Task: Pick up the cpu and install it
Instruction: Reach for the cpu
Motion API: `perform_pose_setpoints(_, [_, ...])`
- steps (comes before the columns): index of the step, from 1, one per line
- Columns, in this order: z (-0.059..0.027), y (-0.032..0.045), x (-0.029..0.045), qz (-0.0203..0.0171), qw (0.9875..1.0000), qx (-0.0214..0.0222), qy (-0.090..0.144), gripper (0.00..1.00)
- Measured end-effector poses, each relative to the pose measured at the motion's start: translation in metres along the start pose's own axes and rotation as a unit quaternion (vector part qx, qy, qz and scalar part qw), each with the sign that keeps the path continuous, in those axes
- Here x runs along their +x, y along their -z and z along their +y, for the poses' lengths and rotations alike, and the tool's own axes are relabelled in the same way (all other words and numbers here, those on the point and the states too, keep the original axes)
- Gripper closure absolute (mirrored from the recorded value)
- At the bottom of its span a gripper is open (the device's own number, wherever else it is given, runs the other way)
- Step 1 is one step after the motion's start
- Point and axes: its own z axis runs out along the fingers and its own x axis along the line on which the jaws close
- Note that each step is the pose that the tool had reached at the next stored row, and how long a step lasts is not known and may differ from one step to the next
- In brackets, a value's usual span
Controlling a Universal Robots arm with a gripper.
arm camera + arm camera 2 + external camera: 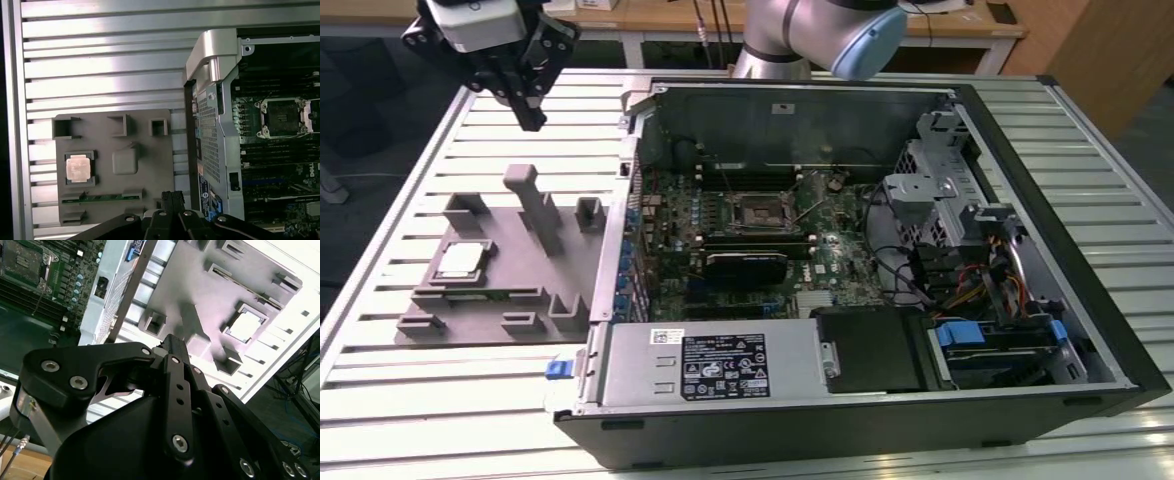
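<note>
While 1 cpu [460, 262] lies in 1 grey fixture [507, 285], 1 gripper [531, 120] hangs closed, empty, well apart.

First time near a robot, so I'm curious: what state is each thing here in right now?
cpu: resting in the grey fixture, untouched.
gripper: shut, empty, raised above the table.
socket: no chip in it.
computer case: lying on its side, open.

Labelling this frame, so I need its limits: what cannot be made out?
Underside of the cpu: faces the fixture, all views.
Contacts in the socket: too small, exterior view.
Part of the fixture: behind the end effector, first wrist view.
Arm: cut by the exterior view's top edge.
</note>
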Motion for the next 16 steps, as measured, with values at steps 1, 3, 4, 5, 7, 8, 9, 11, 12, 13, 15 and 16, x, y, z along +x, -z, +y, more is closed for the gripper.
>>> perform_pose_setpoints(1, [-0.0001,0.0,0.0013,0.0,1.0,0.0,0.0,0.89])
perform_pose_setpoints(3, [-0.0003,0.0001,0.0037,0.0,1.0,0.0,0.0,0.89])
perform_pose_setpoints(4, [-0.0004,0.0001,0.0049,0.0,1.0,0.0,0.0,0.89])
perform_pose_setpoints(5, [-0.0006,0.0002,0.0061,0.0,1.0,0.0,0.0,0.89])
perform_pose_setpoints(7, [-0.0008,0.0002,0.0085,0.0,1.0,0.0,0.0,0.89])
perform_pose_setpoints(8, [-0.0009,0.0002,0.0097,0.0,1.0,0.0,-0.001,0.89])
perform_pose_setpoints(9, [-0.001,0.0003,0.011,0.0,1.0,0.0,-0.001,0.89])
perform_pose_setpoints(11, [-0.0012,0.0004,0.0134,0.0,1.0,0.0,-0.001,0.89])
perform_pose_setpoints(12, [-0.0013,0.0004,0.0145,0.0,1.0,0.0,-0.001,0.89])
perform_pose_setpoints(13, [-0.0014,0.0003,0.0157,0.0,1.0,0.0,-0.001,0.89])
perform_pose_setpoints(15, [-0.0017,0.0004,0.0182,0.0,1.0,0.0,-0.001,0.89])
perform_pose_setpoints(16, [-0.0018,0.0003,0.0194,0.0,1.0,0.0,-0.001,0.89])
